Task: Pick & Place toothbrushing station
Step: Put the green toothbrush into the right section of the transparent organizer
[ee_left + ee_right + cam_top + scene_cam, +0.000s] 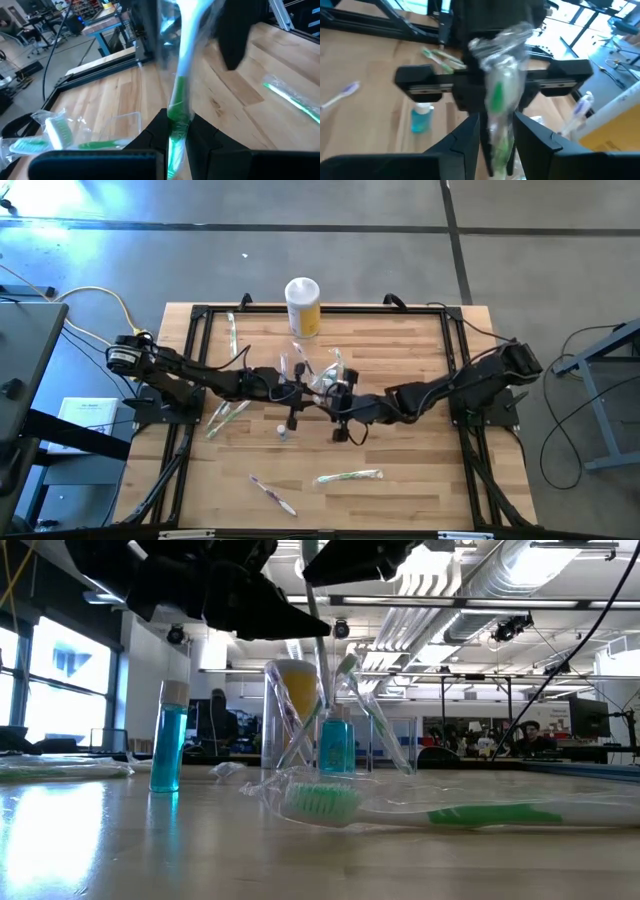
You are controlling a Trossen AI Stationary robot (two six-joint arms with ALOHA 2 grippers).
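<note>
Above the surface (400,360), both grippers meet at mid-table. The left gripper (179,131) pinches a wrapped green toothbrush (181,85) and the right gripper has its part-open fingers around it, likely steadying it upright for the clear holder (290,715).

The table (400,430) is pale, smooth wood planks framed in black metal; beside the yellow canister (303,306), toothbrush wrappers (420,810) look glossy, crinkled clear plastic.

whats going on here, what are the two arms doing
Both arms meet over the middle of the wooden table. The left gripper is shut on a green wrapped toothbrush, and the right gripper has its fingers around the same wrapped brush from the other end. The clear holder stands just below them. More wrapped toothbrushes and a small blue-filled bottle lie around.
</note>
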